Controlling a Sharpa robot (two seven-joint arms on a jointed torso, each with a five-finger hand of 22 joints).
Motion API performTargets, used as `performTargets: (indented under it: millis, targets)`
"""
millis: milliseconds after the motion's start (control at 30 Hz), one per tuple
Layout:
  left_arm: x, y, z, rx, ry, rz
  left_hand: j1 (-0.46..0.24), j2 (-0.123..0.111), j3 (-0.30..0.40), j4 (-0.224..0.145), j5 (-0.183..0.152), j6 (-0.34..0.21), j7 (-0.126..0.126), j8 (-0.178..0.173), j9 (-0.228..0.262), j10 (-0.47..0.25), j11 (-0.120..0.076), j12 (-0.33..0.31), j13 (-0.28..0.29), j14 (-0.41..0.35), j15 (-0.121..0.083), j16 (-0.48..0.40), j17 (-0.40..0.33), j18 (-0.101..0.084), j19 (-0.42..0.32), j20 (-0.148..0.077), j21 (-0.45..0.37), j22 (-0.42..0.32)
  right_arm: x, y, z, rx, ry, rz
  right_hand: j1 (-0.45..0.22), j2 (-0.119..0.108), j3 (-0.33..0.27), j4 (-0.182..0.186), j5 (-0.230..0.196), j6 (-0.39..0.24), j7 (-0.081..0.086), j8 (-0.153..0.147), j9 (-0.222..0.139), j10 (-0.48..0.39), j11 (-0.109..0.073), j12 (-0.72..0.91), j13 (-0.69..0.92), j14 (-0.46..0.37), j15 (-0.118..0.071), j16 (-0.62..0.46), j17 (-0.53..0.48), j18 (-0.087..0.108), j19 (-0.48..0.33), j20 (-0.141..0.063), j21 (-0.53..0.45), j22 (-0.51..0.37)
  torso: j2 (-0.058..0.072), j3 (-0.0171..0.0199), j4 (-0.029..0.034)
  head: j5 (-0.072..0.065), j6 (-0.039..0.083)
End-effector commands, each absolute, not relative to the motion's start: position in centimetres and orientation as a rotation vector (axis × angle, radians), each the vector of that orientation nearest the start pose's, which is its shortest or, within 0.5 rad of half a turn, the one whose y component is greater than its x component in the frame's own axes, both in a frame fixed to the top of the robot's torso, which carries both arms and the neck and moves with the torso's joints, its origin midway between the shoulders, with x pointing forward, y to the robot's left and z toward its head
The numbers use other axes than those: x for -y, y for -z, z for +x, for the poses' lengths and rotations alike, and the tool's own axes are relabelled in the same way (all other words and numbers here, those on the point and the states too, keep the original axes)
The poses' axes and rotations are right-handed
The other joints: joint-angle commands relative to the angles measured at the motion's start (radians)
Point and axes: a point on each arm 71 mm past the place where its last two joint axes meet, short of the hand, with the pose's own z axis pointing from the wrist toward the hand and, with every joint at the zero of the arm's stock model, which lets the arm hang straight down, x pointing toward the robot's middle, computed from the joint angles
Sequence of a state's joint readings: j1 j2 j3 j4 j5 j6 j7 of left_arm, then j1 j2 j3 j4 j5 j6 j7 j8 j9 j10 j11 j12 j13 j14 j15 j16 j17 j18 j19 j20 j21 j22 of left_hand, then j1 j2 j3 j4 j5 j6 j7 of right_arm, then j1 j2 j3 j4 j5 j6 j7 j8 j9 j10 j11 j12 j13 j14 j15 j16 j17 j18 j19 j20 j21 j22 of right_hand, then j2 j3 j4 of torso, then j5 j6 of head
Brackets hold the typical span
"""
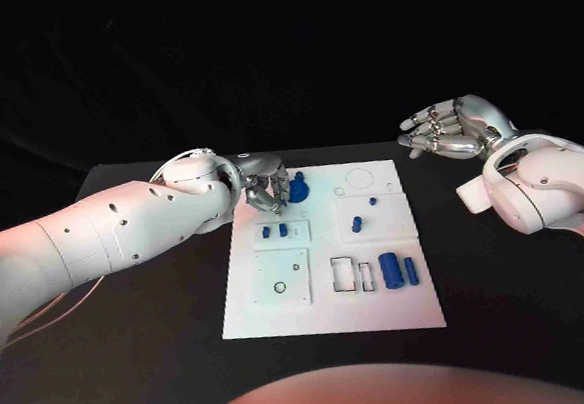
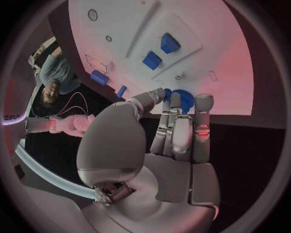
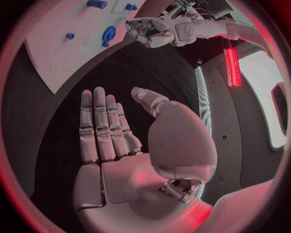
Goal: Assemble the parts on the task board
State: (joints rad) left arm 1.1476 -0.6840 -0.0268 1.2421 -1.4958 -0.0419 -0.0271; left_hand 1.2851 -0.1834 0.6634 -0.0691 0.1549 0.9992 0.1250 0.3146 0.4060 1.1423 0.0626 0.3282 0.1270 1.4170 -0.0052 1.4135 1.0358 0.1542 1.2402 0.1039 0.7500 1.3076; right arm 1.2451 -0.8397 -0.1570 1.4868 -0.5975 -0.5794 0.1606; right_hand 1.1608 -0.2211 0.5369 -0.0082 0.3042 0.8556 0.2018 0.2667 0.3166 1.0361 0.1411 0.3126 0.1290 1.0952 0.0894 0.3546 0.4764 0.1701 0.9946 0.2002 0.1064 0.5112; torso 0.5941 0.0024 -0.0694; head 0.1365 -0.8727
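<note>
I have the left hand [image 1: 264, 191] down at the far left corner of the task board [image 1: 332, 308], its fingers [image 2: 174, 127] drawn together with the tips touching a small blue part beside a round one there; I cannot tell whether it actually grips it. My right hand [image 1: 450, 131] hovers above the desk [image 1: 152, 351] off the board's far right corner, fingers loosely spread, holding nothing. More blue parts [image 1: 399, 271] lie near the board's near right side.

White flat rectangular task board [image 1: 393, 305]; small blue plastic parts [image 1: 392, 270]; black table [image 1: 139, 363]; both arms white, left hand [image 1: 268, 193] and right hand [image 1: 451, 131] silver metal.
</note>
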Motion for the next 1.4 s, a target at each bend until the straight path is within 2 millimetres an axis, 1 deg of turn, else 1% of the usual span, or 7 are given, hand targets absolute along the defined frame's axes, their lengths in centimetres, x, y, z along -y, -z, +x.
performTargets:
  millis: [33,467,600,767,1000,1233,1400]
  targets:
    - [-19.87,24.36,51.83,-1.978,0.531,0.300,-0.007,-0.006,-0.001,-0.008,0.004,0.006,0.001,-0.002,0.001,0.009,0.000,-0.006,-0.002,0.003,-0.001,0.003,-0.003,-0.008,0.000,-0.003,-0.006,0.069,22.51,19.71,49.08,-1.546,-1.000,0.610,0.002,0.008,0.002,-0.006,0.003,-0.005,0.001,0.005,-0.002,0.007,0.000,-0.007,-0.001,0.007,0.000,-0.003,0.001,0.012,0.004,0.004,-0.006,-0.001,0.001,0.0000,0.0002,0.001,0.000]
    - [-20.45,24.60,52.05,-1.999,0.501,0.295,-0.007,-0.008,-0.002,-0.011,0.000,0.005,0.002,-0.005,0.001,0.011,0.000,-0.011,-0.002,0.003,-0.001,0.002,-0.004,-0.008,-0.002,-0.003,-0.007,0.069,22.51,19.71,49.10,-1.546,-1.000,0.610,0.002,0.008,0.002,-0.006,0.003,-0.005,0.001,0.005,-0.002,0.007,0.000,-0.007,-0.001,0.007,0.000,-0.003,0.001,0.012,0.004,0.004,-0.006,-0.001,0.000,-0.0002,-0.0004,0.000,0.000]
    - [-20.31,24.68,52.08,-2.006,0.503,0.297,-0.007,-0.009,-0.002,-0.011,-0.002,0.004,0.003,-0.006,0.000,0.013,0.000,-0.013,-0.002,0.003,0.000,0.002,-0.004,-0.007,-0.003,-0.003,-0.009,0.068,22.49,19.71,49.10,-1.546,-1.000,0.609,0.002,0.008,0.002,-0.006,0.003,-0.005,0.001,0.005,-0.002,0.007,0.000,-0.007,-0.001,0.007,0.000,-0.003,0.001,0.012,0.004,0.004,-0.006,-0.001,0.000,0.0004,-0.0005,0.000,0.000]
    - [-20.02,24.78,52.10,-2.011,0.509,0.301,-0.007,-0.009,-0.003,-0.011,-0.003,0.004,0.003,-0.006,0.000,0.014,0.000,-0.014,-0.002,0.003,0.000,0.001,-0.006,-0.007,-0.004,-0.003,-0.009,0.068,22.48,19.71,49.10,-1.546,-1.000,0.608,0.002,0.008,0.002,-0.006,0.003,-0.005,0.001,0.005,-0.002,0.007,0.000,-0.007,-0.001,0.007,0.000,-0.003,0.001,0.012,0.004,0.004,-0.006,-0.001,0.000,-0.0003,-0.0003,-0.001,0.000]
    - [-19.82,24.92,52.17,-2.017,0.511,0.302,-0.008,-0.009,-0.003,-0.011,-0.007,0.004,0.003,-0.007,0.000,0.015,0.001,-0.016,-0.003,0.002,0.000,0.000,-0.008,-0.007,-0.005,-0.003,-0.011,0.068,22.46,19.70,49.09,-1.546,-1.001,0.608,0.002,0.008,0.002,-0.006,0.003,-0.005,0.001,0.005,-0.002,0.007,0.000,-0.007,-0.001,0.007,0.000,-0.003,0.001,0.012,0.004,0.004,-0.006,-0.001,0.001,0.0005,-0.0004,-0.001,0.000]
    - [-19.75,25.19,52.34,-2.032,0.502,0.302,-0.008,-0.008,-0.003,-0.012,-0.011,0.003,0.003,-0.009,0.000,0.016,0.001,-0.019,-0.003,0.001,0.000,0.000,-0.009,-0.007,-0.008,-0.003,-0.015,0.067,22.44,19.70,49.08,-1.546,-1.001,0.607,0.002,0.008,0.002,-0.006,0.003,-0.005,0.001,0.005,-0.002,0.007,0.000,-0.007,-0.001,0.007,0.000,-0.003,0.001,0.012,0.004,0.004,-0.006,-0.001,0.001,-0.0005,-0.0009,-0.001,0.000]
    - [-19.77,25.35,52.39,-2.043,0.495,0.302,-0.007,-0.008,-0.003,-0.013,-0.013,0.003,0.003,-0.010,0.000,0.016,0.001,-0.020,-0.003,0.001,0.000,-0.001,-0.010,-0.006,-0.009,-0.003,-0.017,0.066,22.46,19.70,49.08,-1.546,-1.001,0.607,0.002,0.008,0.002,-0.006,0.003,-0.005,0.001,0.005,-0.002,0.007,0.000,-0.007,-0.001,0.007,0.000,-0.003,0.001,0.012,0.004,0.004,-0.006,-0.001,0.001,-0.0005,-0.0010,-0.003,0.000]
